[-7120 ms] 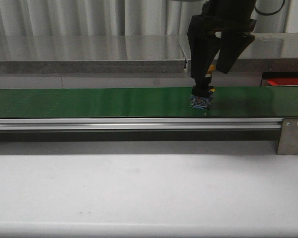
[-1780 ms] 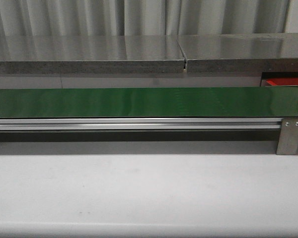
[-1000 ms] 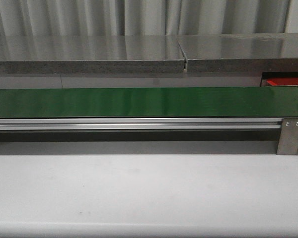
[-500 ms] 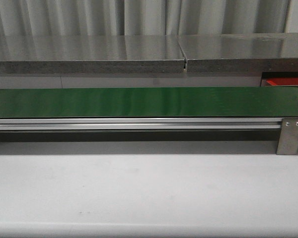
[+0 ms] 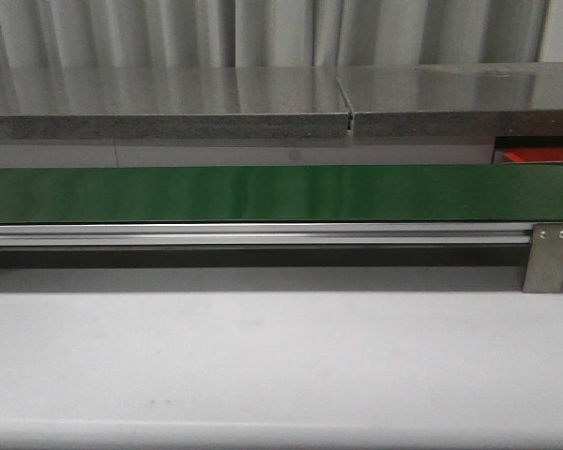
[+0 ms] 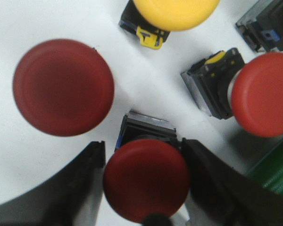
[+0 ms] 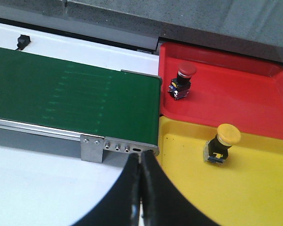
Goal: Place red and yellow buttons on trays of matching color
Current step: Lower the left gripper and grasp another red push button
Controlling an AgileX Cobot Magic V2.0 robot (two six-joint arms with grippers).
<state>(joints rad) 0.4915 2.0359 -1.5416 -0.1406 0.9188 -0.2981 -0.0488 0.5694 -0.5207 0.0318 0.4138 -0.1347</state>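
In the left wrist view my left gripper (image 6: 144, 155) stands open astride a red button (image 6: 146, 181) that rests on a white surface. One finger touches the button's black body and the other is slightly apart from it. Around it lie a large red button (image 6: 63, 87), another red button (image 6: 264, 94) and a yellow button (image 6: 174, 12). The right wrist view shows my right gripper (image 7: 141, 162) shut and empty, near the belt's end. Beyond it a red button (image 7: 181, 80) sits in the red tray (image 7: 240, 99) and a yellow button (image 7: 222, 141) in the yellow tray (image 7: 259, 193). Neither gripper shows in the front view.
The green conveyor belt (image 5: 263, 192) carries nothing, and its metal rail ends in a bracket (image 5: 547, 258). A sliver of the red tray (image 5: 542, 155) shows behind the belt's right end. A black button body (image 6: 269, 23) lies at the pile's edge, near the green belt corner (image 6: 273, 169).
Some twenty-four seconds ago a gripper stood on the belt over a button. Both are gone from the front view, and the belt has looked the same for the last two seconds.
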